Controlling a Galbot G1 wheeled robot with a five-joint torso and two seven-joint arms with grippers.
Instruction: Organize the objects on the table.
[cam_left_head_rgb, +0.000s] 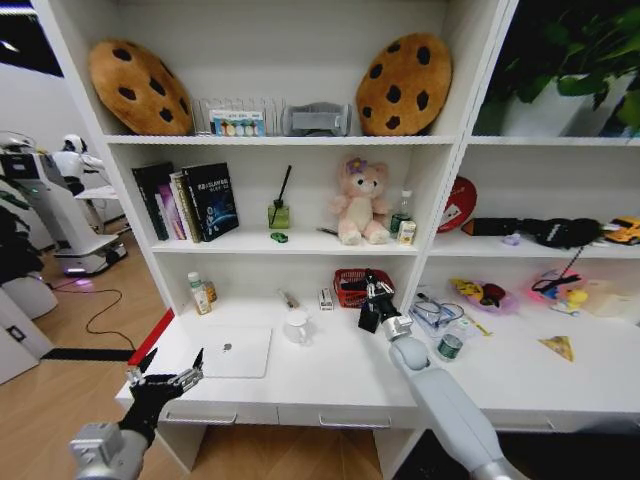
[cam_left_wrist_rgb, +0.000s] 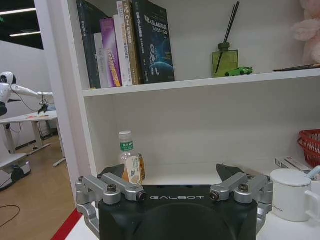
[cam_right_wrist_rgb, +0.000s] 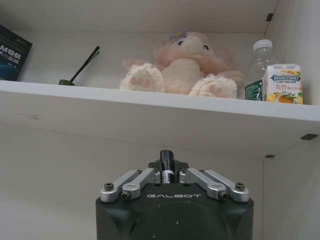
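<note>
Your right gripper (cam_left_head_rgb: 375, 298) is clamped on a slim dark pen (cam_right_wrist_rgb: 166, 169), its fingers pressed together with the pen's tip poking out between them. It hangs above the white table (cam_left_head_rgb: 340, 375), just beside the red mesh basket (cam_left_head_rgb: 352, 287) and under the shelf that carries the pink plush toy (cam_left_head_rgb: 356, 203). The white mug (cam_left_head_rgb: 297, 326) stands a little to the basket's left and nearer to you.

Your left gripper (cam_left_head_rgb: 165, 379) hovers with its fingers spread apart and nothing between them, at the table's front left corner, well away from the basket. The silver laptop (cam_left_head_rgb: 230, 351) lies flat on the table between that gripper and the mug.

The tiny green toy car (cam_left_wrist_rgb: 238, 71) sits on the shelf above, beside the green diffuser bottle (cam_left_wrist_rgb: 224, 61), up and to the left of the basket.

By my reading, you are in the carry step: pen in hand, not yet set down. The next move calls for finding where the pen belongs, which I cannot make out here, and lowering the pen in.

Mind the shelf edge close overhead, the upright panel to the basket's right, and the basket's rim beside your fingers. Open room lies on the bare table toward you from the basket.
</note>
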